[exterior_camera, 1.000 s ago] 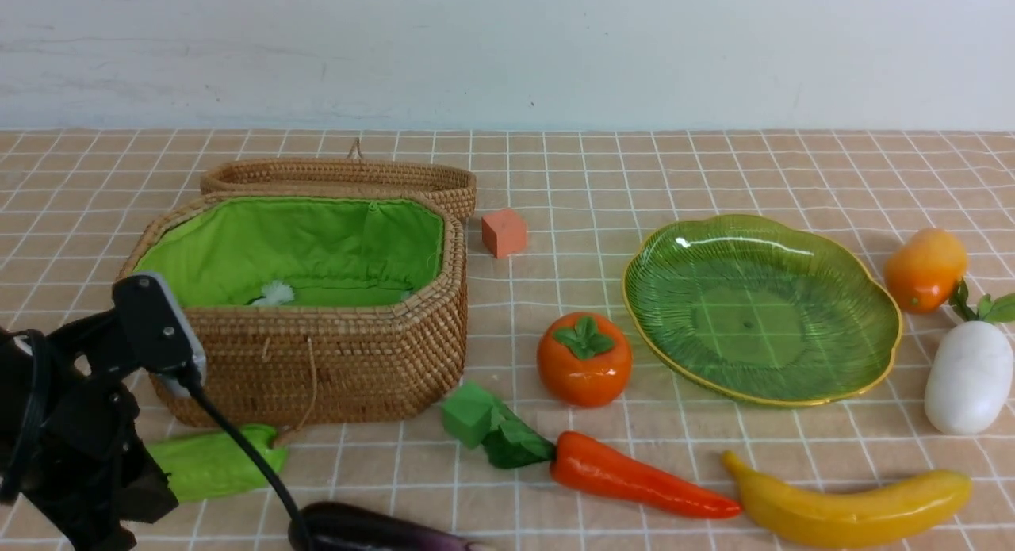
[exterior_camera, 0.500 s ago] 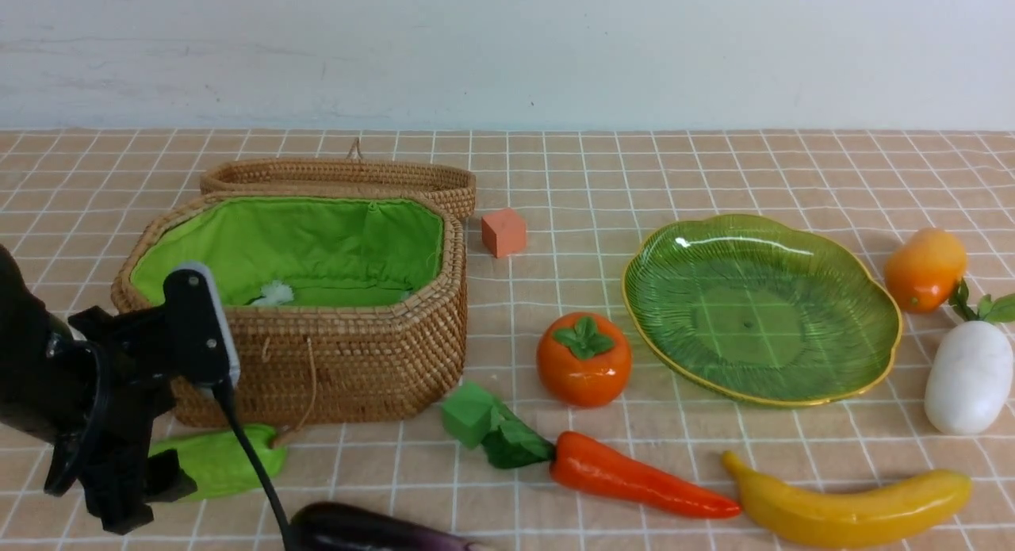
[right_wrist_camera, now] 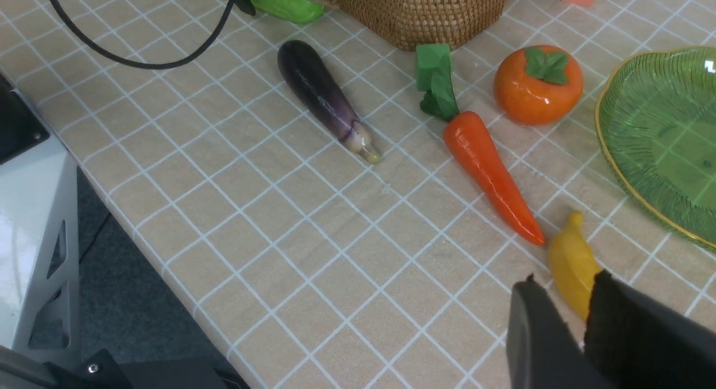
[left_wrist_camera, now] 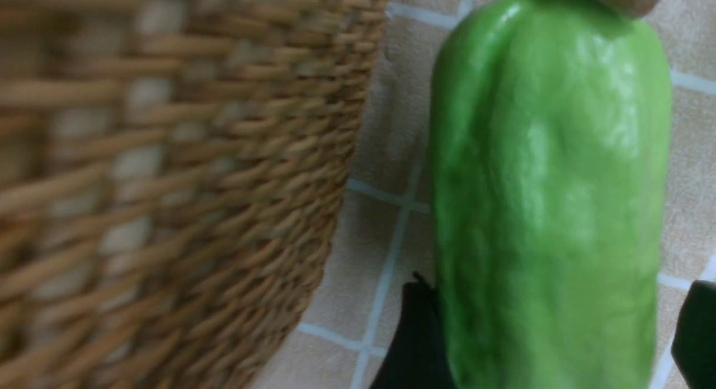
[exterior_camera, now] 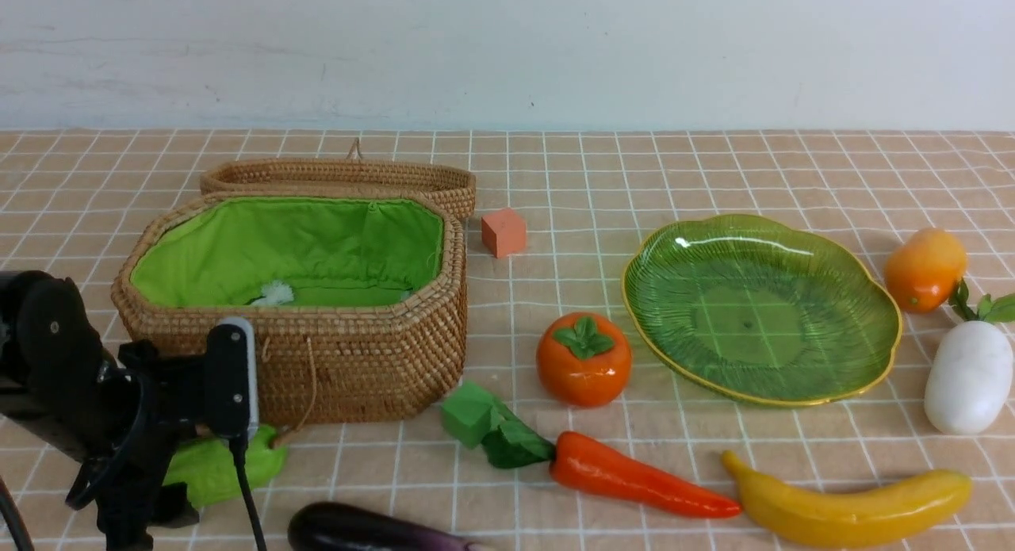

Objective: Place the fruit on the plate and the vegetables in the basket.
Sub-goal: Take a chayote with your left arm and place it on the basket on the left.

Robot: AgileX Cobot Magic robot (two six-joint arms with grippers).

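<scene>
A: Which vegetable is in hand, and where does it lie?

B: The gourd (exterior_camera: 230,465), near the worktop's (exterior_camera: 714,170) near-left corner, just beside the near wall of the basket (exterior_camera: 357,361). Its long axis runs about parallel to that wall and to the near edge.

A: And the left gripper (left_wrist_camera: 554,336)?

B: At the gourd's left end. The wrist view shows one finger on each side, across the short axis, and the body runs straight away from the gripper. The jaws stand wide. A strip of worktop shows between one finger and the gourd, so I judge it not yet clamped. The basket mouth is up and back from there.

A: Right gripper (right_wrist_camera: 570,316)?

B: Hangs over the near edge, with the banana (exterior_camera: 848,507) just past its tips. The fingers are close together and hold nothing, but I can't tell whether they are fully closed. It is well apart from the gourd, so the left arm is plainly nearer.

A: Count?

B: There are four vegetables, all on the worktop:
- gourd
- eggplant (exterior_camera: 373,529)
- carrot (exterior_camera: 642,480)
- radish (exterior_camera: 969,376)

Three fruit, none on the plate (exterior_camera: 761,313): banana, persimmon (exterior_camera: 584,361), mango (exterior_camera: 924,269).

Also two cubes, orange (exterior_camera: 503,232) and green (exterior_camera: 468,415), and one basket with its lid (exterior_camera: 341,174) lying open behind.
</scene>
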